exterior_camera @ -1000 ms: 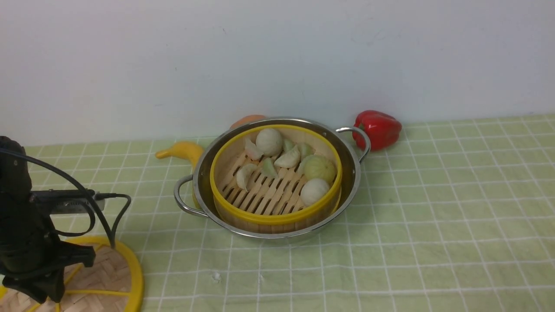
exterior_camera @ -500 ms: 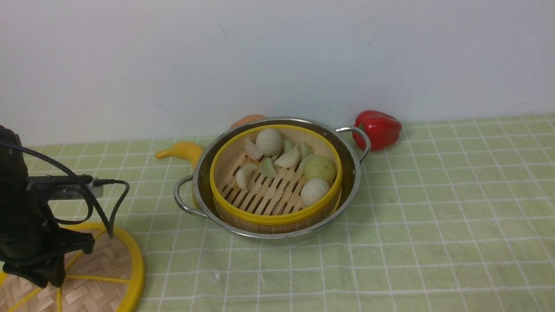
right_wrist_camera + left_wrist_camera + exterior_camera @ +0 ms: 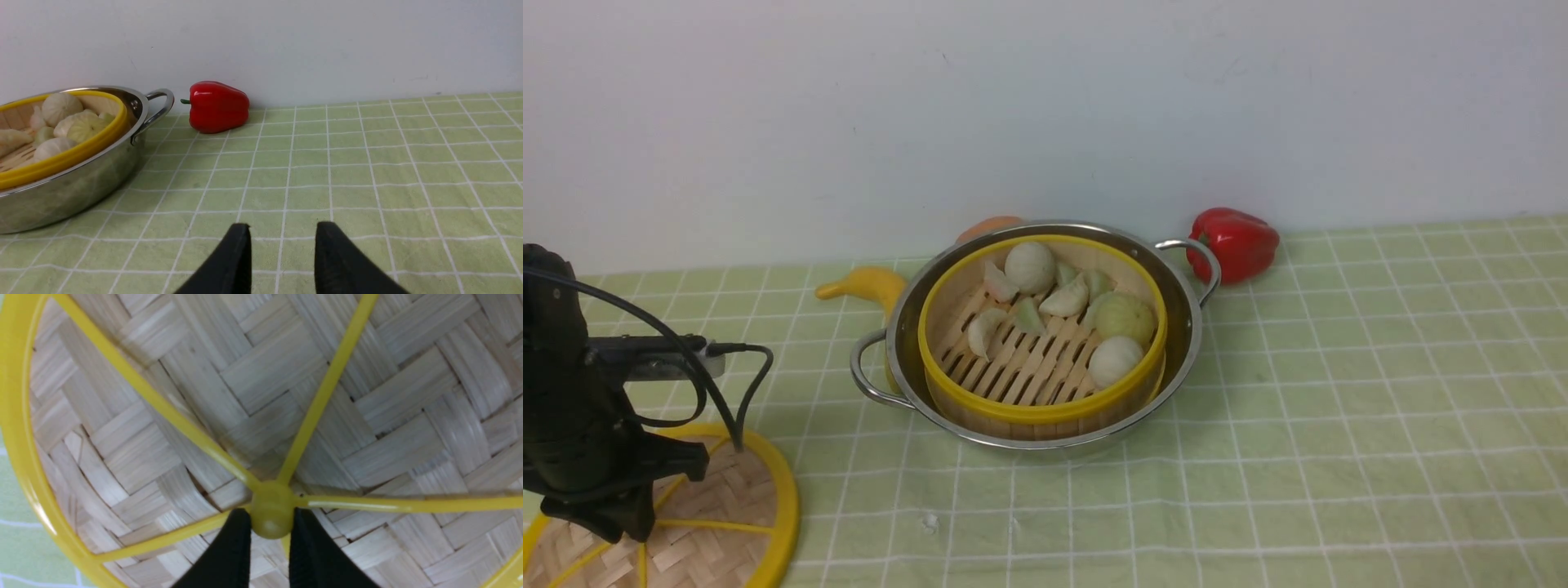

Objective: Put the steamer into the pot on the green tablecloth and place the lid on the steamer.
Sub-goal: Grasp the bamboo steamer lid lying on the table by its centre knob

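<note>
One lid [image 3: 723, 502] clamped in left gripper [image 3: 269, 517], right gripper [image 3: 282, 233] apart, one steamer [image 3: 1037, 412] in pot [image 3: 1181, 314].

Plain off-white wall [image 3: 768, 122] behind, faint scuff marks, soft even lighting

Steamer [image 3: 1029, 412] sits inside pot [image 3: 1186, 327], frame centre; lid [image 3: 727, 506] lies lower left; pepper [image 3: 1235, 241] upper right of pot.

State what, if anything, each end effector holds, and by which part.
The left end effector grips the lid by its yellow centre knob. The right end effector holds nothing.
</note>
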Available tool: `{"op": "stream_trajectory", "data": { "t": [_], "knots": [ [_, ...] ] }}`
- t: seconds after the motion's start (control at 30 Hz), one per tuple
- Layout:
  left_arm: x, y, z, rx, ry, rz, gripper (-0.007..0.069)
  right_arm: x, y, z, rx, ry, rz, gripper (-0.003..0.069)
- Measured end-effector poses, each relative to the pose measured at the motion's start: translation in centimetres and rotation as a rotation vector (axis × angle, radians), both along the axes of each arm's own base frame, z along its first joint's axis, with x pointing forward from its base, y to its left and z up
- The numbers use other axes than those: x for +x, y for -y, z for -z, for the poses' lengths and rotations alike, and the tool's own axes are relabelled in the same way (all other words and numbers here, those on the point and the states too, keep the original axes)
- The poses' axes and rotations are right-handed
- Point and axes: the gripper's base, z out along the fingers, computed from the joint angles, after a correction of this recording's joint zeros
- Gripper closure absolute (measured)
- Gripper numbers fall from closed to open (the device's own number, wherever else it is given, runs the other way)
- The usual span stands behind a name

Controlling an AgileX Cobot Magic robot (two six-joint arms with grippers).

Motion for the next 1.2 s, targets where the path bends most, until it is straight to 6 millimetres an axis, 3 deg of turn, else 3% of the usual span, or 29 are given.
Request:
{"op": "stream_trajectory", "data": {
  "t": [0.2, 0.3, 0.47, 0.57, 0.73, 0.97, 1.2],
  "knots": [
    [0.1, 0.0, 0.0, 0.000, 0.004, 0.000, 0.0501, 0.0, 0.0, 0.0, 0.000, 0.000, 0.000, 0.0419],
    [0.2, 0.0, 0.1, 0.001, 0.013, 0.001, 0.0457, 0.0, 0.0, 0.0, 0.000, 0.000, 0.000, 0.0419],
    [0.3, 0.0, 0.2, 0.003, 0.027, 0.003, 0.0320, 0.0, 0.0, 0.0, 0.000, 0.000, 0.000, 0.0419],
    [0.3, 0.0, 0.2, 0.003, 0.028, 0.003, 0.0298, 0.0, 0.0, 0.0, 0.000, 0.000, 0.000, 0.0419],
    [0.3, 0.0, 0.2, 0.002, 0.028, 0.002, 0.0328, 0.0, 0.0, 0.0, 0.000, 0.000, 0.000, 0.0419],
    [0.4, 0.0, 0.2, 0.000, 0.030, -0.014, 0.0505, 0.0, 0.0, 0.0, 0.000, 0.000, 0.000, 0.0419],
    [0.9, 0.0, -0.8, -0.011, 0.015, -0.017, 0.0505, 0.0, 0.0, 0.0, 0.000, 0.000, 0.000, 0.0419]
  ]
}}
